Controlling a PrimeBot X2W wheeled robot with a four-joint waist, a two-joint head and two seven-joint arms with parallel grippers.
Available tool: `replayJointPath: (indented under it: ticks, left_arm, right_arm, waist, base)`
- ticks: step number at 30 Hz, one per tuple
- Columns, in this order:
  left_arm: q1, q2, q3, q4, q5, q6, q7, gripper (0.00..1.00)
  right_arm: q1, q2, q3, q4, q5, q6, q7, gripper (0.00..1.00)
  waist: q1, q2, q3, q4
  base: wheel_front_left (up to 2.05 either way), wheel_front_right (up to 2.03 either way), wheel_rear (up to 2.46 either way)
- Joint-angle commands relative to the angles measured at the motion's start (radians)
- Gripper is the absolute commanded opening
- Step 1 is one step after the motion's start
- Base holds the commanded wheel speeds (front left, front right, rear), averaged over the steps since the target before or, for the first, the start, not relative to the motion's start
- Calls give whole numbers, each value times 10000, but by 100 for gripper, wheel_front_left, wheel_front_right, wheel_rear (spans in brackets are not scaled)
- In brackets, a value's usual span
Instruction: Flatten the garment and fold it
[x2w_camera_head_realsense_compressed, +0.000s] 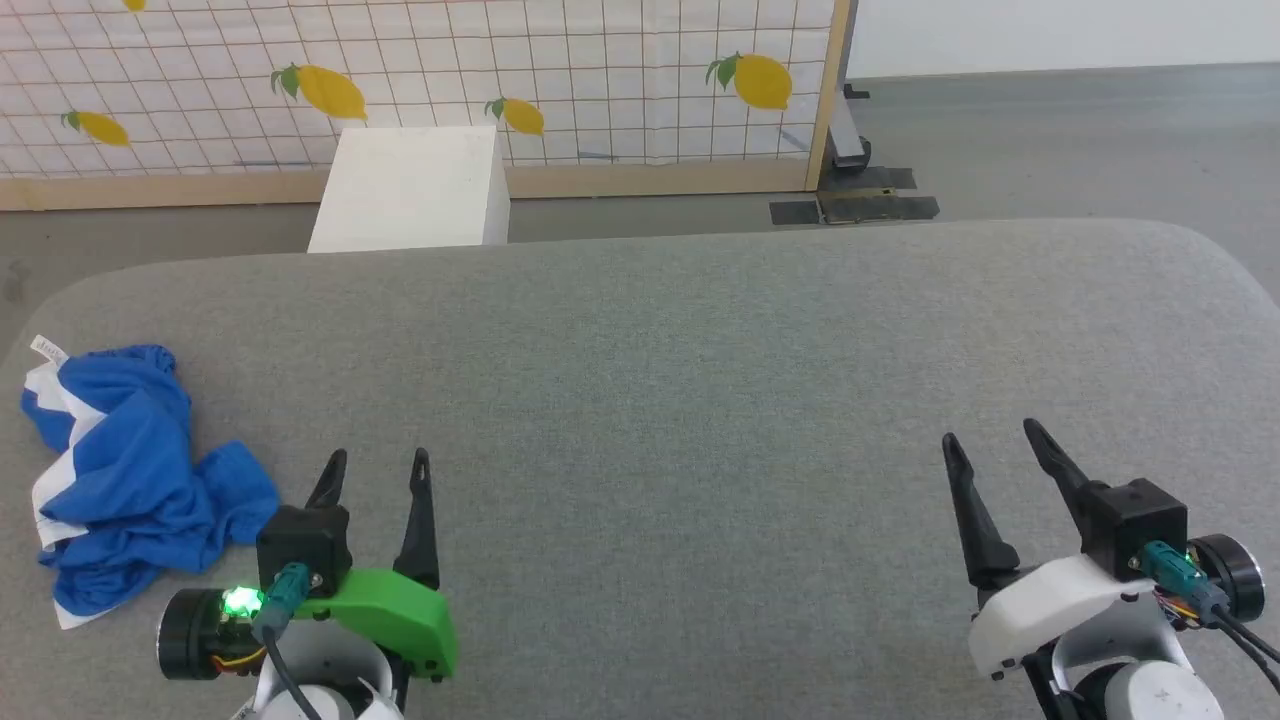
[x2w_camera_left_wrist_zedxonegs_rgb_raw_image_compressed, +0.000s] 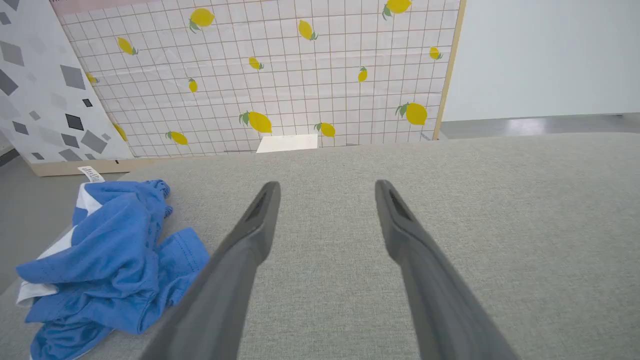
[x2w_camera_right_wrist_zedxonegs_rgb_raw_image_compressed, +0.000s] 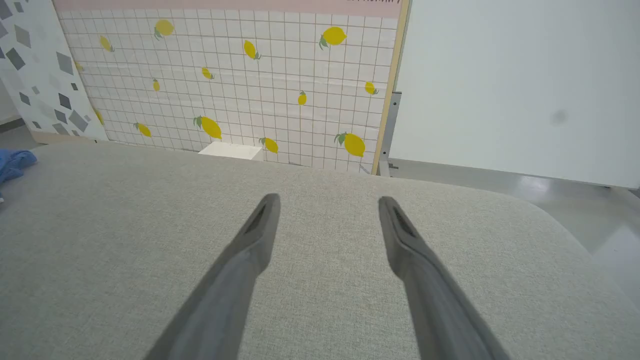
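Note:
The royal-blue garment (x2w_camera_head_realsense_compressed: 130, 480) lies crumpled in a heap at the left edge of the grey padded surface (x2w_camera_head_realsense_compressed: 700, 380), with a white band and a small white label at its far corner. In the left wrist view the garment (x2w_camera_left_wrist_zedxonegs_rgb_raw_image_compressed: 115, 260) sits just left of my fingers. My left gripper (x2w_camera_head_realsense_compressed: 380, 462) hovers open a little to the right of the heap, nothing between its fingers. Far across the surface, at the lower right, my right gripper (x2w_camera_head_realsense_compressed: 990, 432) is open and empty too. A blue scrap of the garment (x2w_camera_right_wrist_zedxonegs_rgb_raw_image_compressed: 15, 162) peeks in at the right wrist view's left edge.
A white box (x2w_camera_head_realsense_compressed: 410, 185) stands on the floor behind the surface, before a lemon-printed grid panel (x2w_camera_head_realsense_compressed: 600, 80). A dark metal foot (x2w_camera_head_realsense_compressed: 860, 205) of the panel rests on the grey floor at the back right. The surface's corners are rounded.

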Motion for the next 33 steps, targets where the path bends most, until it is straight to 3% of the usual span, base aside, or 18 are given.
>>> replayJointPath:
  ticks: [1,17,33]
  left_arm:
    - [15,-2,-31,53,-48,32,-88,100]
    - [61,-8,-186,189,-281,190,-416,100]
    - [167,-15,-257,238,-510,384,-748,100]
  right_arm:
    - [32,0,0,74,103,-1,-91,100]
    - [83,1,-18,411,500,-3,-424,100]
    - [155,2,16,719,846,-5,-758,100]
  waist:
    - [0,0,0,0]
    - [0,0,-8,202]
    - [0,0,-1,947]
  base:
    - [0,0,0]
    - [0,0,0]
    - [0,0,0]
